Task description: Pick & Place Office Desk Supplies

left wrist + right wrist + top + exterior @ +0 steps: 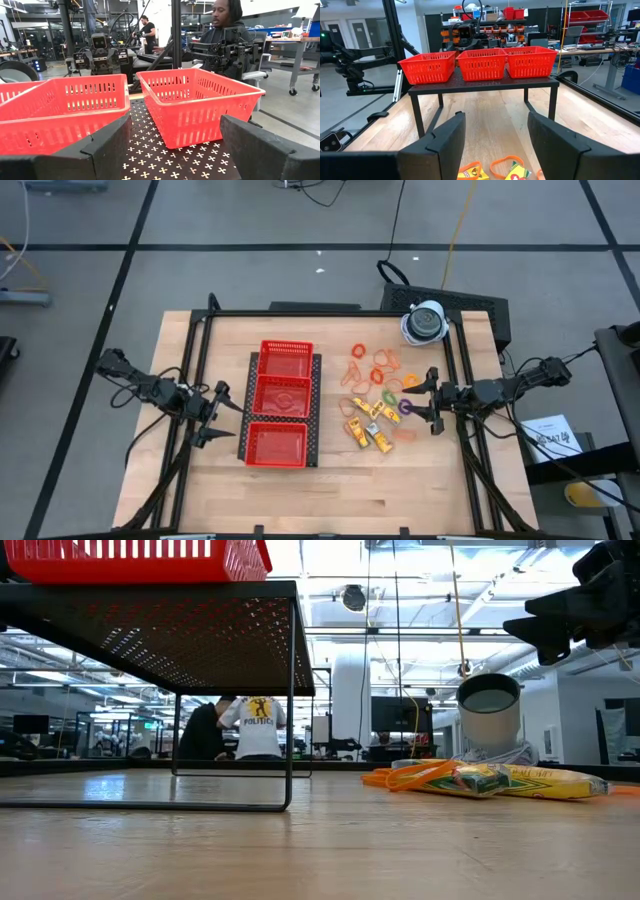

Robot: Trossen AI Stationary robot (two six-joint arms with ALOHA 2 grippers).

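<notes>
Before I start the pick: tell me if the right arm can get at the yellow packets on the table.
Probably yes. The right gripper hangs open just beside the yellow packets, facing them, with only loose orange, green and purple rubber bands nearby. The red baskets sit farther off on their stand, out of the way.

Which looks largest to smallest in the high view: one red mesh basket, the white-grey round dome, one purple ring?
1. Red mesh basket
2. White-grey round dome
3. Purple ring, clearly smallest
</notes>
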